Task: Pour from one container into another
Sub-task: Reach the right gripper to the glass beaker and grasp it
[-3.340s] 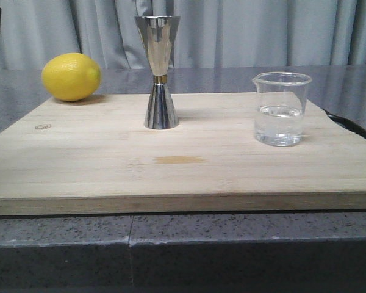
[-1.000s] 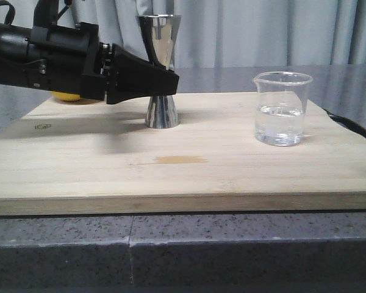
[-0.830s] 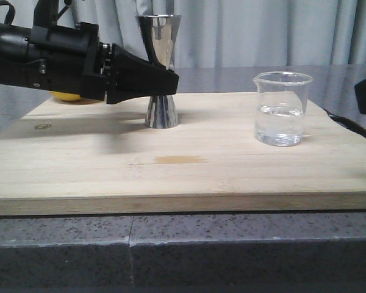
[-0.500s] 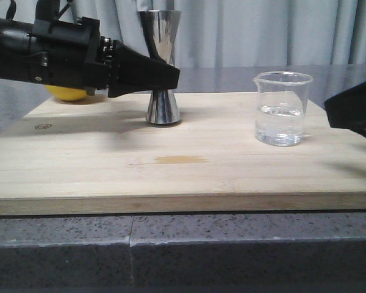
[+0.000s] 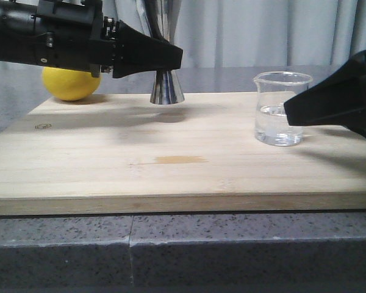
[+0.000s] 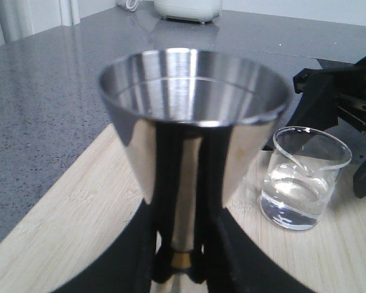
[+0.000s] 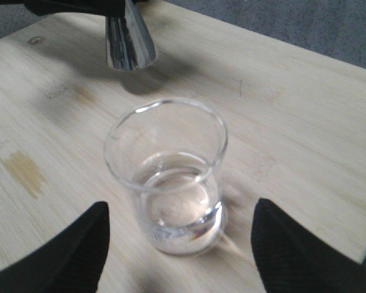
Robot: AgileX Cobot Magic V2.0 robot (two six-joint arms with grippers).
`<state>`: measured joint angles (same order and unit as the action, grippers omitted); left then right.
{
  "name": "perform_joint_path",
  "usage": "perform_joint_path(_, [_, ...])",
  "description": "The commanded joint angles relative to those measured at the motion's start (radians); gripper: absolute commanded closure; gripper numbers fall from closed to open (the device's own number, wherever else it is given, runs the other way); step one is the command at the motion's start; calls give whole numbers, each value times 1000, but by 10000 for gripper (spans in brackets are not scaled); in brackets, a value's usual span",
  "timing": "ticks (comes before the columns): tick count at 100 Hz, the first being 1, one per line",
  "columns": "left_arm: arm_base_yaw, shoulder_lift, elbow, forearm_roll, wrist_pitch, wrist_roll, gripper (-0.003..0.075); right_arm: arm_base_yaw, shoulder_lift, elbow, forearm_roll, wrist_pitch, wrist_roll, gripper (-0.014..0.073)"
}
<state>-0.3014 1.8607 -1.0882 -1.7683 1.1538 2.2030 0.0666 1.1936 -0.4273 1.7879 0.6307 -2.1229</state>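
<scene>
**A:** Steel hourglass jigger with the gold waist band (image 5: 166, 85), where does it sit in the front view?

**B:** Upper middle-left of the frame, hanging above the pale wooden cutting board (image 5: 171, 159), its base clear of the wood with a shadow under it. Going from the left edge: the black left arm reaches in across the top left, and just below it the yellow lemon (image 5: 70, 83) rests at the board's far left corner. Then comes the left gripper (image 5: 166, 61), its black fingers closed about the jigger's narrow middle. The left wrist view confirms it: two dark fingers (image 6: 137, 256) press in on either side of the stem by the gold band, with the empty upper cup filling the centre of that frame.

**A:** And further right?

**B:** A small amber stain (image 5: 180, 160) marks the board near the centre. On the right side stands the small clear glass beaker with a pouring spout (image 5: 281, 108), upright on the wood and roughly a third full of clear liquid.

**A:** Is it held?

**B:** No. The right gripper (image 7: 180, 235) comes in from the right edge with its fingers spread wide. In the right wrist view the two black fingertips (image 7: 79, 247) flank the beaker's base with bare board between each tip and the glass.
</scene>
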Motion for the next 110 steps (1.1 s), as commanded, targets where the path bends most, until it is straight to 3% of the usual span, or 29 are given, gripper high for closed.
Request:
perform_joint_path(1, [-10,-55,-29,-79,129,-12,739,-1,14,-54,40,75,-32,141])
perform_joint_path(36, [-10,-55,-29,-79,129,-13,739,-3,116,-89,40,164,-74,141])
perform_joint_path(92, [-10,-55,-29,-79,129,-13,739,-3,173,-118,40,183,-115,150])
perform_joint_path(110, [-10,-55,-29,-79,129,-13,739,-3,173,-118,40,181,-115,253])
